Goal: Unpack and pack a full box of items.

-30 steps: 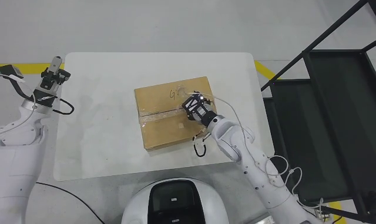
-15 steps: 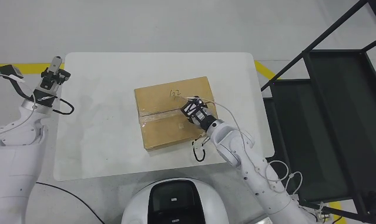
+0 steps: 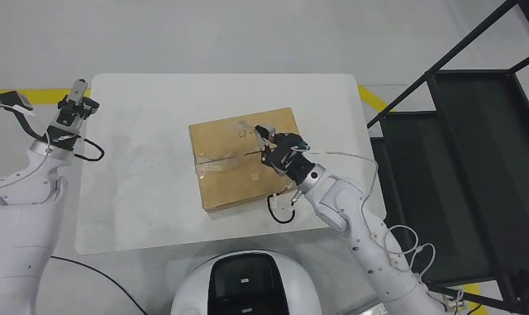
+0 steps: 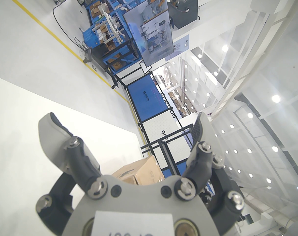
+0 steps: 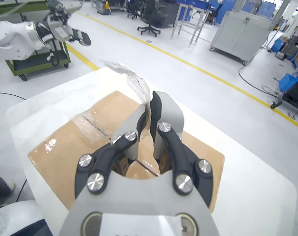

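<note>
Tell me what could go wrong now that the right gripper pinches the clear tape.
The clear tape is pinched only at the tips of the right gripper; it might slip or tear, leaving the box sealed. Nothing holds the box down: the left gripper is open by a corner of the table, so the box might slide or lift.

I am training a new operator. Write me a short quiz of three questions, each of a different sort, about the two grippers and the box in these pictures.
1. True or false: the left gripper is shut on the cardboard box.
2. What does the right gripper pinch? A) a knife B) the clear tape C) a bottle
3. Fill in: the cardboard box stands on the white ___.

Key
1. False: it is open, near the table's corner, apart from the cardboard box.
2. B
3. table
</note>
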Robot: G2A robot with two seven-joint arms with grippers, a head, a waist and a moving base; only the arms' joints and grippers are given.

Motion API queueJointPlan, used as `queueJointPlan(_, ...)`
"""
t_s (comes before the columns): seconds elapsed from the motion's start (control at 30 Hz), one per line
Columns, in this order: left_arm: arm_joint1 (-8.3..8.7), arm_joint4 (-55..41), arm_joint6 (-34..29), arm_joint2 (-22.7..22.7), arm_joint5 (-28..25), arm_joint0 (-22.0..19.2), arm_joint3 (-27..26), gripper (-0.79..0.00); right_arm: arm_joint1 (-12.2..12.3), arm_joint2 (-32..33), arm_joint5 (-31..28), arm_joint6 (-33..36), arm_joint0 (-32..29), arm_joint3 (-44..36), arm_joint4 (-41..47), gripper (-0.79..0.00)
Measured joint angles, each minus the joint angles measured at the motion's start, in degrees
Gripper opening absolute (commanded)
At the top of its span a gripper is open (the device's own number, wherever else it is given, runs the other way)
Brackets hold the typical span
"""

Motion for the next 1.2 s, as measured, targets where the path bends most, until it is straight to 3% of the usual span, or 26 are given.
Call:
queueJointPlan(0.27, 0.00, 0.0, 0.0, 0.0, 0.0, 0.0, 0.0, 0.000, 0.3, 1.0, -4.9, -8.0, 1.6, 2.6, 2.6, -0.785)
queueJointPlan(0.6, 0.00, 0.0, 0.0, 0.0, 0.0, 0.0, 0.0, 0.000, 0.9, 2.6, -10.4, -11.6, 3.3, 2.6, 3.6, -0.785)
queueJointPlan(1.0, 0.00, 0.0, 0.0, 0.0, 0.0, 0.0, 0.0, 0.000, 0.8, 0.9, -10.8, -5.2, 4.6, 3.7, 7.8, -0.785)
queueJointPlan(1.2, 0.00, 0.0, 0.0, 0.0, 0.0, 0.0, 0.0, 0.000, 1.0, 1.3, -20.1, -11.0, 6.5, 8.0, 14.4, -0.785)
